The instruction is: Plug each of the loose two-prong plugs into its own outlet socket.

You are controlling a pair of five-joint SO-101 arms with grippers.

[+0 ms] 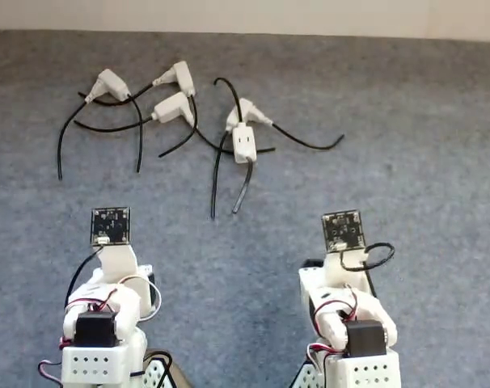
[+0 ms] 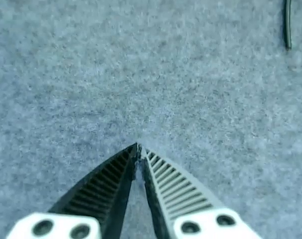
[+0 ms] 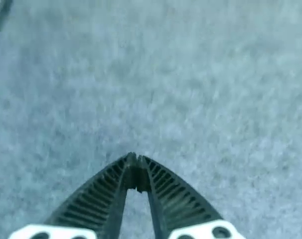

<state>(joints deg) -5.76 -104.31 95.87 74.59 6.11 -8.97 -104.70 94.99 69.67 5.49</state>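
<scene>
Quick status from my remote seat. In the high view the left arm (image 1: pixel 107 311) sits at the lower left and the right arm (image 1: pixel 346 315) at the lower right, both well apart from the cords up top.

The left gripper (image 2: pixel 137 149) is clenched, tips meeting with nothing between them, over bare grey table (image 1: pixel 415 194). Same for the right gripper (image 3: pixel 135 162): pinched closed on nothing. A black cord end (image 2: pixel 287 25) pokes into the upper right corner of the left wrist view.

All the task stuff is across the upper part of the high view. In the upper left there's a tangle of three white plugs with black cords: the leftmost plug (image 1: pixel 107 83), the top plug (image 1: pixel 179 77) and the lower plug (image 1: pixel 172 107) just below it. Right of that, near top centre, a fourth plug (image 1: pixel 243 113) lies tilted, touching the upper end of the white outlet socket (image 1: pixel 244 144). I can't tell from here whether its prongs are actually in.
</scene>
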